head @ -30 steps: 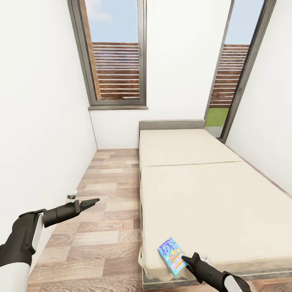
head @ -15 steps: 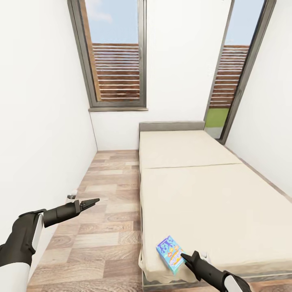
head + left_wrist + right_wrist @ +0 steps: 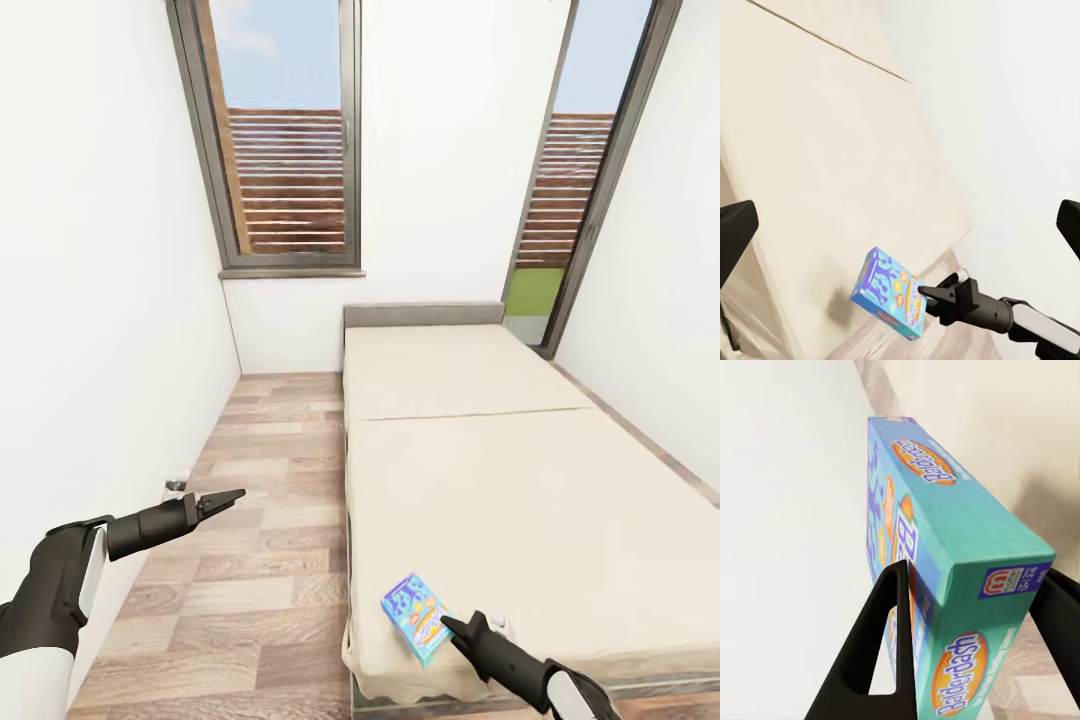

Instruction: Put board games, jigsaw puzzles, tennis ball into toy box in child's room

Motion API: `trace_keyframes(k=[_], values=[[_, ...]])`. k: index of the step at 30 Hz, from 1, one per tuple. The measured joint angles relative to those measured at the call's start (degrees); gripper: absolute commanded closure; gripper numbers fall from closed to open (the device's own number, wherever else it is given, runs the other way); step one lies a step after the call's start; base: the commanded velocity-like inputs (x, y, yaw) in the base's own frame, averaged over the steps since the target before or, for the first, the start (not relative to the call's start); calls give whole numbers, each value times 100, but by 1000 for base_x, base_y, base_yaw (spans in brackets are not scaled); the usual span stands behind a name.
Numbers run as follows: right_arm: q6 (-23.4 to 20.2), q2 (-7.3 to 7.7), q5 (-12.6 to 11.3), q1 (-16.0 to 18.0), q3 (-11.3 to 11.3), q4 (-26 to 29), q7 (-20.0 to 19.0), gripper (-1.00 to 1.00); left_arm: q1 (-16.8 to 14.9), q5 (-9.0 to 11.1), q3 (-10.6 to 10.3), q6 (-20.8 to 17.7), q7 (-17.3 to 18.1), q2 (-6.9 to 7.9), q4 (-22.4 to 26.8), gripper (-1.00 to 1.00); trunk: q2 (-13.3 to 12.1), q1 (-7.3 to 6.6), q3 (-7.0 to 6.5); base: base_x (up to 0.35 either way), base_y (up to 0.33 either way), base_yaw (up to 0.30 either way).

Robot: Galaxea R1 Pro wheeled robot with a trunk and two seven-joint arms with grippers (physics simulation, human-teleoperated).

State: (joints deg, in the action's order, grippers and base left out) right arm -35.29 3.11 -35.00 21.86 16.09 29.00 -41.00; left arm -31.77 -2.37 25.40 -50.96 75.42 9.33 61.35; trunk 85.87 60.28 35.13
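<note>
A small blue board game (image 3: 415,618) with orange-yellow print hangs tilted just above the near left corner of the beige bed (image 3: 520,480). My right gripper (image 3: 447,625) is shut on its edge. The right wrist view shows one dark finger on each side of the box (image 3: 945,547). In the left wrist view the same box (image 3: 891,292) casts a shadow on the mattress, with the right gripper (image 3: 926,292) at its side. My left gripper (image 3: 235,495) hovers over the wood floor left of the bed, its fingers (image 3: 735,232) spread wide and empty.
The bed takes up the right half of the narrow room, its grey headboard (image 3: 425,315) against the far wall. A strip of wood-plank floor (image 3: 270,470) runs between it and the white left wall (image 3: 100,300). Tall dark-framed windows (image 3: 290,170) stand at the back.
The right gripper has lifted the blue board game a little, up and to the left over the bed's corner. The view has shifted slightly. The left arm is unchanged.
</note>
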Motion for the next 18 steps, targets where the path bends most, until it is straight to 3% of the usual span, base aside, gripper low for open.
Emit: trace_keyframes(k=[4,9,18], values=[[-10,-14,0,-1,-10,87,-177,100,0,0,0,-2,3,7,-1,-100,-160,-88,-72,0,0,0],[51,-10,26,-1,-15,106,-1138,100,0,0,0,-3,4,9,1,-100,-361,-198,-162,0,0,0],[61,5,50,-1,-14,107,-1427,100,0,0,0,3,3,3,-1,-100,-722,-395,-323,0,0,0]])
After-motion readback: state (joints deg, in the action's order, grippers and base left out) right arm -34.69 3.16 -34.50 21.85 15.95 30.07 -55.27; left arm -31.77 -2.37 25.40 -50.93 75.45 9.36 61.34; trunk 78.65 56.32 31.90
